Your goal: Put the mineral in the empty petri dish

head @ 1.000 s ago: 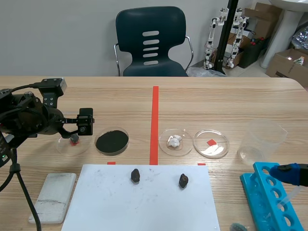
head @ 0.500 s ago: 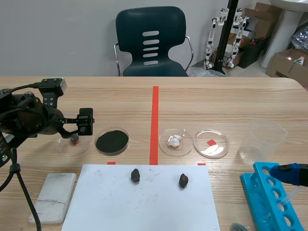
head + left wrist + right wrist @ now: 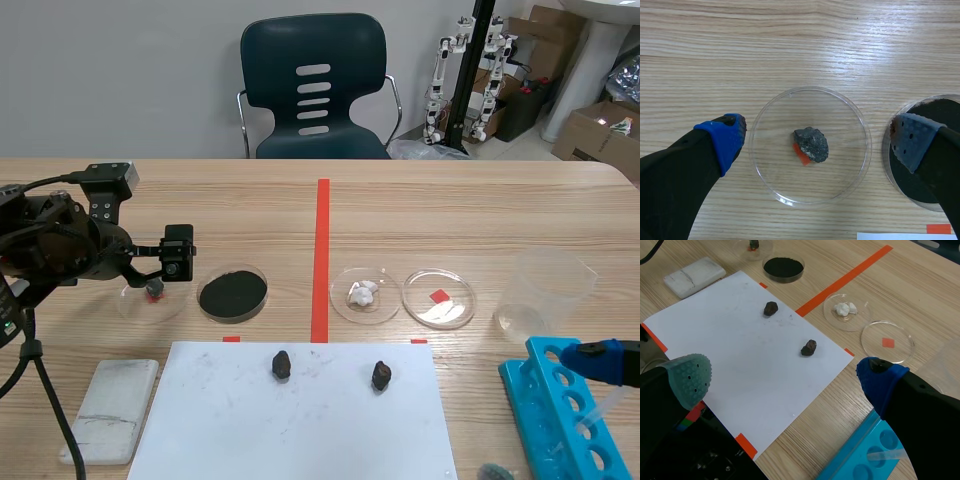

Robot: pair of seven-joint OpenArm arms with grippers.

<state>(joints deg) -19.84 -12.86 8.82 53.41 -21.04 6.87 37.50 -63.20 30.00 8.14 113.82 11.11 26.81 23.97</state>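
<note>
Scene view, nearest edge first: a white paper sheet [image 3: 300,425] lies in front of the robot. On it are a dark rock [image 3: 281,364] left of its middle and a second dark rock [image 3: 381,375] right of it, well apart. A white block [image 3: 112,408] lies just beside the sheet's left edge. A blue test-tube rack [image 3: 560,415] stands off its right edge. The right gripper [image 3: 785,380] hangs by the rack, its fingers spread wide with nothing between them.

Beyond the sheet is a row of four dishes, parted in the middle by a red tape line [image 3: 321,250]. From the left they are the leftmost petri dish [image 3: 856,165], a black powder dish [image 3: 232,292], a dish with white lumps [image 3: 364,294] and an empty petri dish [image 3: 460,292] over a red square mark. A clear plastic beaker [image 3: 545,285] stands to the right of the row.

The mineral [image 3: 811,144], a grey-black lump, lies near the middle of the leftmost petri dish, partly covering a red mark. The left gripper [image 3: 817,134] hangs over this dish, released. One finger is just outside the dish's outer rim and the other is above the rim of the black powder dish; neither touches the mineral. Across the table stands a dark blue chair [image 3: 314,85].
</note>
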